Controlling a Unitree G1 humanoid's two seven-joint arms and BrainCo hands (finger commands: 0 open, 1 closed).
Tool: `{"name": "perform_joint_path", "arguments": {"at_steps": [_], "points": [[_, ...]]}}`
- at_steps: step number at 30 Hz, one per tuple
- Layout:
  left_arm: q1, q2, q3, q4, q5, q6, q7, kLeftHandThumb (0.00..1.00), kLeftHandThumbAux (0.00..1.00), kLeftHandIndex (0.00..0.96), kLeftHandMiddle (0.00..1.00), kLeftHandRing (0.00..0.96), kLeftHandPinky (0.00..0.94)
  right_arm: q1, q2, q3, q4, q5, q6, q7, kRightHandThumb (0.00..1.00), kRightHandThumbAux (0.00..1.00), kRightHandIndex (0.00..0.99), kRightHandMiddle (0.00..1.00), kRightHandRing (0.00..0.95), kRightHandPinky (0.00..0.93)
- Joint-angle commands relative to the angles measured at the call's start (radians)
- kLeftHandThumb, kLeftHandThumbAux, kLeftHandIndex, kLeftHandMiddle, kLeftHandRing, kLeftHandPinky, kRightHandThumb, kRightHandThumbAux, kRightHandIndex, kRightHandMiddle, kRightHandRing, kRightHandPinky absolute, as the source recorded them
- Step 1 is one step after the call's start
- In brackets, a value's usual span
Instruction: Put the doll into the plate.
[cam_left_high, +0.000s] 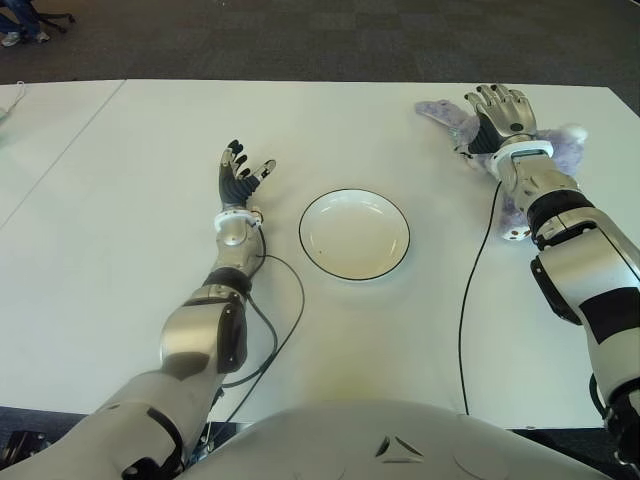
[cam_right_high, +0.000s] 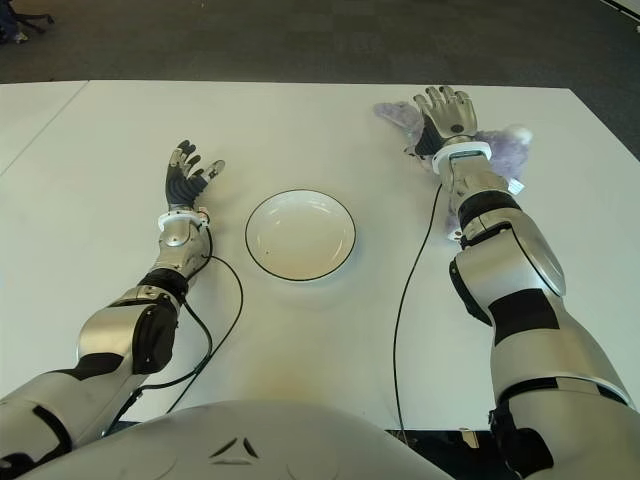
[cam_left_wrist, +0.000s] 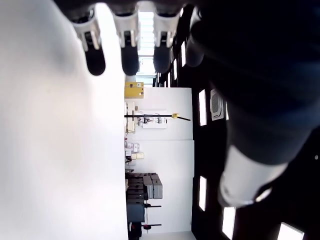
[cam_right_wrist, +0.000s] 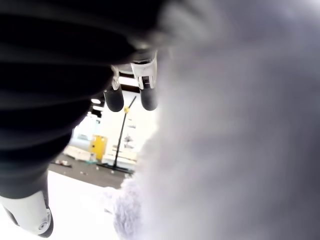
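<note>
Reaching far across the counter (cam_left_high: 120, 250), my right robot hand (cam_left_high: 503, 113) is over the doll (cam_left_high: 445, 115), a pale lilac plush lying near the far right corner. Its fingers look extended over the fur, not yet wrapped around it; my right wrist view is filled with fuzzy plush close against the palm, two fingertips (cam_right_wrist: 148, 100) sticking out past it, so I judge I am touching or just about touching the doll without a firm hold. My left robot hand (cam_left_high: 240, 175) is raised with fingers spread, empty, just to the left of the plate (cam_left_high: 354, 234). The plate sits near the middle of the counter, holding nothing, so the task has barely begun: grasping, lifting, carrying and setting down all remain. The doll is close to the counter's far edge and not far from its right edge, so a clumsy push could nudge it off. Between doll and plate the counter is bare apart from a black cable (cam_left_high: 470, 290) trailing along my right arm, leaving open room for the carry.
</note>
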Motion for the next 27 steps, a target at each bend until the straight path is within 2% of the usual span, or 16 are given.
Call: {"name": "perform_joint_path", "arguments": {"at_steps": [1, 12, 22, 27], "points": [[0.190, -0.075, 0.011, 0.125, -0.018, 0.121, -0.020, 0.002, 0.792, 0.119, 0.119, 0.121, 0.153, -0.010, -0.009, 0.046, 0.015, -0.039, 0.026, 0.071, 0.138, 0.643, 0.080, 0.004, 0.000, 0.000], [0.192, -0.077, 0.014, 0.122, -0.024, 0.117, -0.032, 0.009, 0.791, 0.127, 0.131, 0.128, 0.149, -0.055, -0.039, 0.126, 0.003, -0.099, 0.059, 0.258, 0.115, 0.625, 0.063, 0.000, 0.000, 0.000], [0.195, -0.076, 0.009, 0.121, -0.018, 0.111, -0.035, 0.000, 0.737, 0.121, 0.118, 0.119, 0.143, -0.073, -0.047, 0.153, -0.003, -0.114, 0.076, 0.350, 0.111, 0.621, 0.060, 0.013, 0.000, 0.000], [0.195, -0.078, 0.015, 0.121, -0.026, 0.108, -0.041, 0.000, 0.714, 0.119, 0.112, 0.115, 0.143, -0.070, -0.054, 0.148, -0.008, -0.100, 0.072, 0.379, 0.137, 0.617, 0.085, 0.062, 0.047, 0.061]]}}
